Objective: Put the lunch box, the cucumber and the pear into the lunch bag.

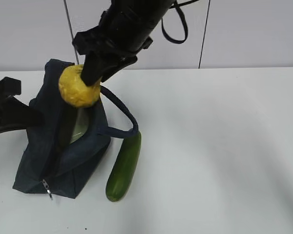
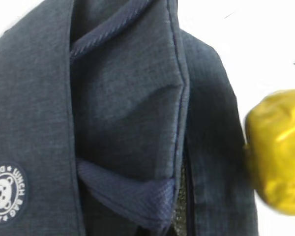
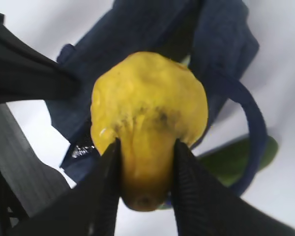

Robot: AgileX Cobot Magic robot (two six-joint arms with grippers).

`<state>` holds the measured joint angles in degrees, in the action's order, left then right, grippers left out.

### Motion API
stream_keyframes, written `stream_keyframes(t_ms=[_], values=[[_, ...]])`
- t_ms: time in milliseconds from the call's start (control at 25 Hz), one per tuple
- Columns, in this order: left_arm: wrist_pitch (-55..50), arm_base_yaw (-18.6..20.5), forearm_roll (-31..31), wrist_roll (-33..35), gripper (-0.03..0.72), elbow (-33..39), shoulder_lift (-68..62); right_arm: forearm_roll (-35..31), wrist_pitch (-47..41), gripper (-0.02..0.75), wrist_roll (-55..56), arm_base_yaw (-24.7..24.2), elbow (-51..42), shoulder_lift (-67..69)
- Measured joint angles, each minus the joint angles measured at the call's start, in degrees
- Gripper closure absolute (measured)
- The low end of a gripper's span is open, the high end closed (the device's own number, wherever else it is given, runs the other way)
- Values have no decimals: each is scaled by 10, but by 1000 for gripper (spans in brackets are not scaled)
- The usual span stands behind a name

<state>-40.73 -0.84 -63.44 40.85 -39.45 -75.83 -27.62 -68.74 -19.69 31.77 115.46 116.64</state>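
— Looking along the table first: right gripper [image 1: 90, 78] reaching across from the top, clamping the pear [image 1: 79, 87] and holding it in the air just above the open mouth of the lunch bag [image 1: 63, 161].

— And sitting inside that bag?

— Showing through the opening, a pale green strip, likely the lunch box [image 1: 79, 127] lid; hard to say more. Lying on the white table [image 1: 219, 156] just beside the bag's right side, the cucumber [image 1: 124, 166], its upper end tucked under the looping strap handle [image 1: 121, 114]. Hanging at the bag's near bottom corner, the zipper pull [image 1: 47, 188].

— Seeing the left gripper anywhere?

— Only as a dark shape at the left edge, pressing against the bag's side [image 1: 10, 114]; its jaws are shut, most likely pinching the fabric.

— Moving to the left wrist camera?

— Filling nearly everything, folds of navy cloth of the lunch bag [image 2: 123, 98], with a round white badge [image 2: 7, 192] at the lower left. Peeking in at the right edge, the pear [image 2: 278, 152], blurred and glossy. No fingers showing, so nothing more to tell about that side's grip.

— And the right wrist camera?

— Pinching the narrow end of the pear [image 3: 150, 113] between two black ribbed fingers [image 3: 105, 191], the right gripper [image 3: 146, 182] is holding it firmly, fat end pointing away toward the bag. Spreading out behind it, the lunch bag [image 3: 137, 29] with its handle [image 3: 253, 123] curving at the right, and beyond that handle a slice of the cucumber [image 3: 231, 162] on the table.
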Motion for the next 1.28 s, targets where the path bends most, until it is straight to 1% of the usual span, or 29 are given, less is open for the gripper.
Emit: stream_keyframes(t_ms=[120,200,480,600,680,800,880,960,1120,1200,1280], values=[[-10,0,-22,2,704,0,0,-42,27,496,-26,0,0,28],[-20,0,-29,5,704,0,0,-53,46,496,-32,0,0,49],[-48,0,-30,8,704,0,0,-47,108,496,-36,0,0,103],[-58,0,-31,8,704,0,1,-54,152,495,-36,0,0,110],[-59,0,-31,8,704,0,1,-67,174,478,-40,0,0,110],[-61,0,-30,8,704,0,1,-96,191,393,-57,0,0,110],[-64,0,-30,8,704,0,1,-107,193,311,-59,0,0,110],[-65,0,-30,8,704,0,1,-109,185,271,-62,0,0,110],[-61,0,-30,8,704,0,1,-104,127,250,-62,-1,8,110],[-59,0,-30,8,704,0,1,-77,94,250,-57,-6,15,102],[-55,0,-30,8,704,0,1,-20,62,255,-29,-7,28,86]])
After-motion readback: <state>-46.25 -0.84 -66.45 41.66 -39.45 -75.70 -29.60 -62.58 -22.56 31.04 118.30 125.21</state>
